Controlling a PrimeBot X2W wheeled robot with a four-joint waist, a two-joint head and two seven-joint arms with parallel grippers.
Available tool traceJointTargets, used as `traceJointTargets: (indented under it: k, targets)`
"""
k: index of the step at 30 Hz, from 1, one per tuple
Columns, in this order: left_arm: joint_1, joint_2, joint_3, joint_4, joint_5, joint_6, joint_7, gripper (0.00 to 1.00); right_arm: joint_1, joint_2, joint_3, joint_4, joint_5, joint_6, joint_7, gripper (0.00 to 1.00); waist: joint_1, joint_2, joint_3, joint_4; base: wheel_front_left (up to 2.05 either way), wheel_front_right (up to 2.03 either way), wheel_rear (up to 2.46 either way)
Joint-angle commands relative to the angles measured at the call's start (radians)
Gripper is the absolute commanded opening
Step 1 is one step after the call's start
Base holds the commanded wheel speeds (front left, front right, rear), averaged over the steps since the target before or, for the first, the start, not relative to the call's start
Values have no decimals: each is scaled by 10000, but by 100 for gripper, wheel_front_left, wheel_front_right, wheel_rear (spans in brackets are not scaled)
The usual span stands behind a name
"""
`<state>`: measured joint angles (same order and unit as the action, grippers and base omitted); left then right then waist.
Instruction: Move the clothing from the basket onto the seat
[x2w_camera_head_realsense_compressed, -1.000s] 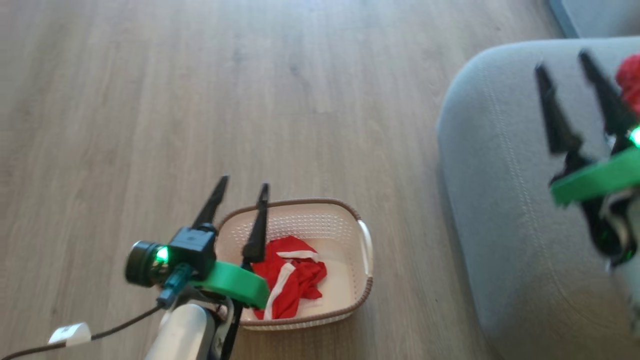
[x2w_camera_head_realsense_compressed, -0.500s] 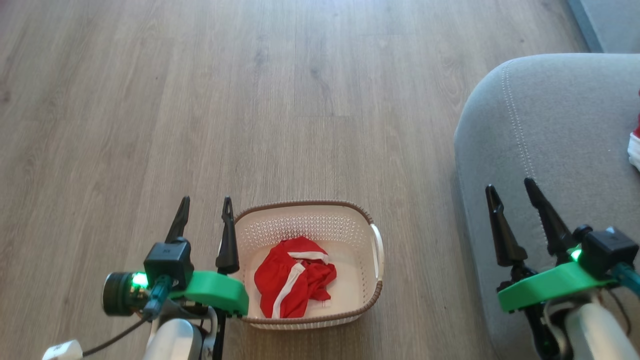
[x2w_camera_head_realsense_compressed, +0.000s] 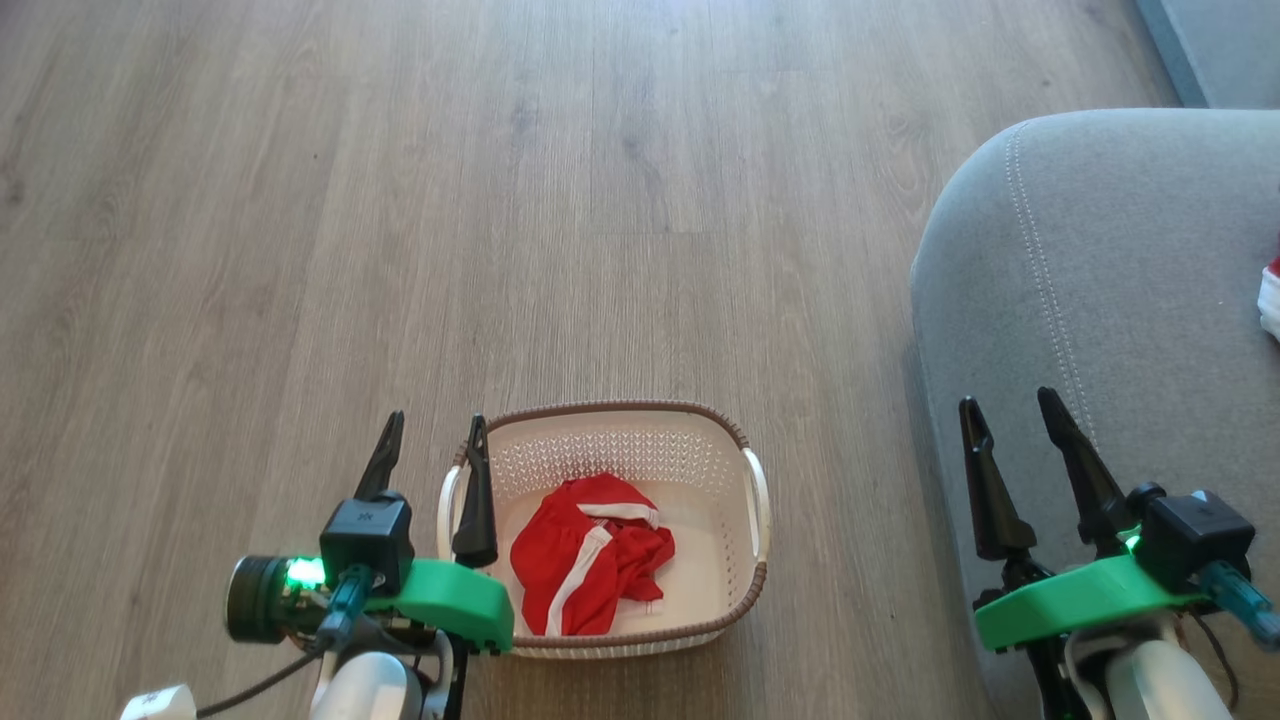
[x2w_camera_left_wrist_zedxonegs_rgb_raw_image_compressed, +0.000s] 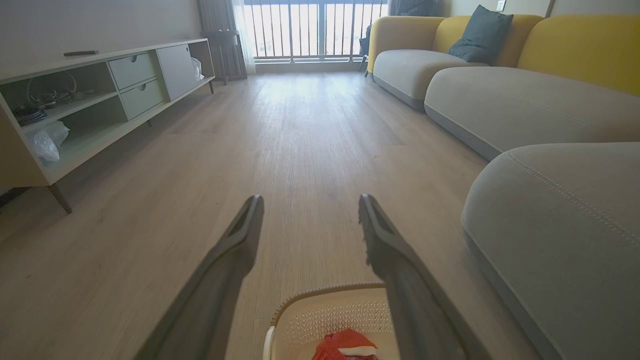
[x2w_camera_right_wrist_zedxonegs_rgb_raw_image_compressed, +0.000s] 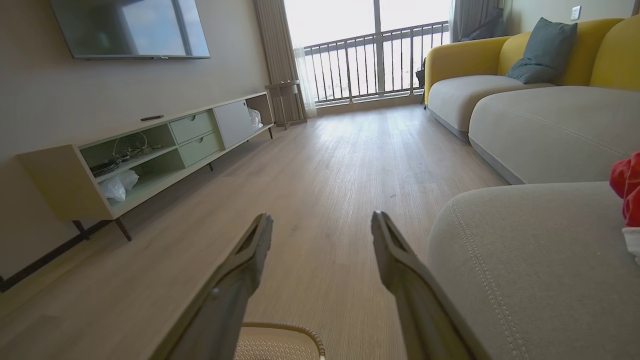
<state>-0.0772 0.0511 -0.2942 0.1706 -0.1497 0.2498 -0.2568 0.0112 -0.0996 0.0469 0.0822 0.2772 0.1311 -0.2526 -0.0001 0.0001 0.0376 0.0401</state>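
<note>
clothing (x2w_camera_head_realsense_compressed: 590, 565) red, white-striped trim, crumpled in cream basket (x2w_camera_head_realsense_compressed: 735, 590)

Left pincer (x2w_camera_head_realsense_compressed: 437, 418), right pincer (x2w_camera_head_realsense_compressed: 1006, 397): black tapered fingers (x2w_camera_head_realsense_compressed: 476, 500); green brackets (x2w_camera_head_realsense_compressed: 455, 600); white forearms (x2w_camera_head_realsense_compressed: 1160, 685).

Floor (x2w_camera_head_realsense_compressed: 600, 200): pale grey-brown wood planks. Right wrist view, left side: bare beige wall (x2w_camera_right_wrist_zedxonegs_rgb_raw_image_compressed: 50, 100), TV (x2w_camera_right_wrist_zedxonegs_rgb_raw_image_compressed: 130, 27) mounted upper left. Below it a low cabinet (x2w_camera_right_wrist_zedxonegs_rgb_raw_image_compressed: 197, 137) on thin legs with open shelves, two green drawers, and a white bag (x2w_camera_right_wrist_zedxonegs_rgb_raw_image_compressed: 117, 185) on the bottom shelf. Top centre: window (x2w_camera_right_wrist_zedxonegs_rgb_raw_image_compressed: 370, 65) with dark railing, daylight glaring on the planks; curtain (x2w_camera_right_wrist_zedxonegs_rgb_raw_image_compressed: 280, 60) to its left. Upper right: sofa (x2w_camera_right_wrist_zedxonegs_rgb_raw_image_compressed: 550, 115) with yellow back, grey seats, blue-grey pillow (x2w_camera_right_wrist_zedxonegs_rgb_raw_image_compressed: 545, 50).
</note>
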Motion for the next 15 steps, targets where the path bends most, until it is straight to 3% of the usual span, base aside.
traceJointTargets:
  k: [1, 15]
  targets:
    - [-164, -8, 252, -301, 12, 40, -49, 100, -216, -45, 170, -374, -66, -4, -91, 100, 1, -1, 16, 8, 0, 0, 0]
    - [-184, -9, 162, -242, 31, -84, -49, 100, -226, -9, 65, -354, 15, -4, -91, 100, 1, -1, 57, 90, 0, 0, 0]
